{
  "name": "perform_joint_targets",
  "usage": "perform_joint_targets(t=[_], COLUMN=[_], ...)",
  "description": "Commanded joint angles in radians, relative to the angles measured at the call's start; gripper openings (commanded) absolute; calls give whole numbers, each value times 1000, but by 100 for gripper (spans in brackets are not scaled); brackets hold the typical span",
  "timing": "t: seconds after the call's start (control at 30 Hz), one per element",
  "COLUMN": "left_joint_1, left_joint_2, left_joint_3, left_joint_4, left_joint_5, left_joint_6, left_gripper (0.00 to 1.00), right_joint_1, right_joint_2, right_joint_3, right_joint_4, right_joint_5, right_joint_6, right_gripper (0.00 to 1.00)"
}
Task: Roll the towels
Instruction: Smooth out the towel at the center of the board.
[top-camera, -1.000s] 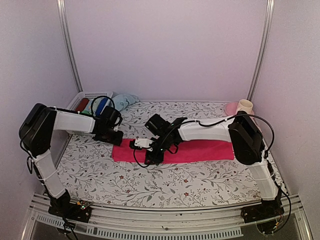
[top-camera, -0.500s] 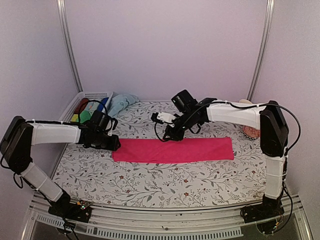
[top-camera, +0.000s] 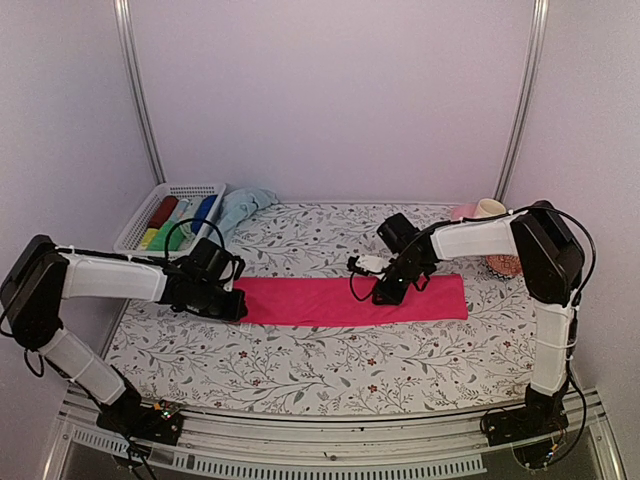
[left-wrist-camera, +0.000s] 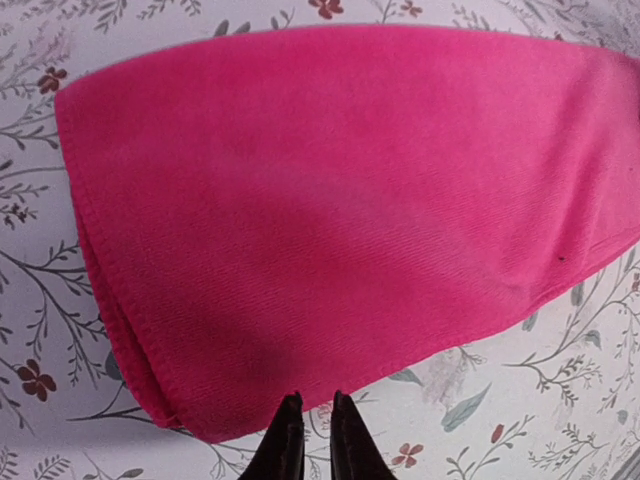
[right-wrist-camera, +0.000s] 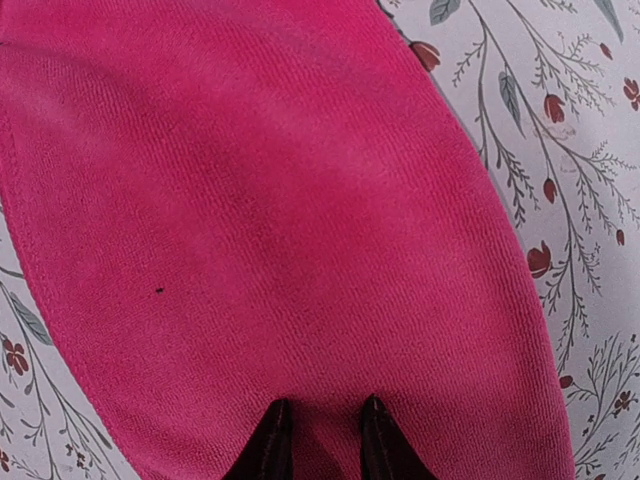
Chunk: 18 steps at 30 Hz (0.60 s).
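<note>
The bright pink towel (top-camera: 330, 300) lies flat across the middle of the floral worktop (top-camera: 330, 372), its long sides running from left to right. At its left end the hem shows more than one layer of cloth.

The left gripper (left-wrist-camera: 314, 405) sits at that left end, tips at the towel's near hem. Its fingers (left-wrist-camera: 285, 452) are drawn almost together with only a thin slit between them, and whether they nip the cloth cannot be told.

The right gripper (right-wrist-camera: 325, 402) is down on the towel right of its middle, about midway between the long edges. Its fingers (right-wrist-camera: 268, 445) stand a little apart, with pink terry showing between them.

The pale blue towel (top-camera: 245, 205) lies crumpled at the far edge, just beside a white basket (top-camera: 190, 188) in the far left corner. The basket holds rolled cloths: red (top-camera: 165, 210), dark blue (top-camera: 203, 210), green (top-camera: 170, 235) and yellow (top-camera: 150, 238). A cream cup (top-camera: 488, 208) stands in the far right corner.
</note>
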Motion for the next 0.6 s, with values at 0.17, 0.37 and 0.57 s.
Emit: perform_joint_targets(t=[0.17,0.37,0.57], left_joint_1=[-9,7,30], left_joint_2=[107,103,111], left_joint_3=[76,83,68], left_joint_4=[-137,-207,-229], left_joint_5=[-162,-225,-224], left_joint_6=[31,43,61], left_gripper=[6,0,0], right_joint_1=[-17,-22,-22], right_joint_2=[-1,-1,-1], right_joint_3=[-51,-53,-57], right_joint_4=[7,2,0], right_joint_5=[32,32,35], right_joint_6=[-21,-31,-37], right_gripper=[27,28,29])
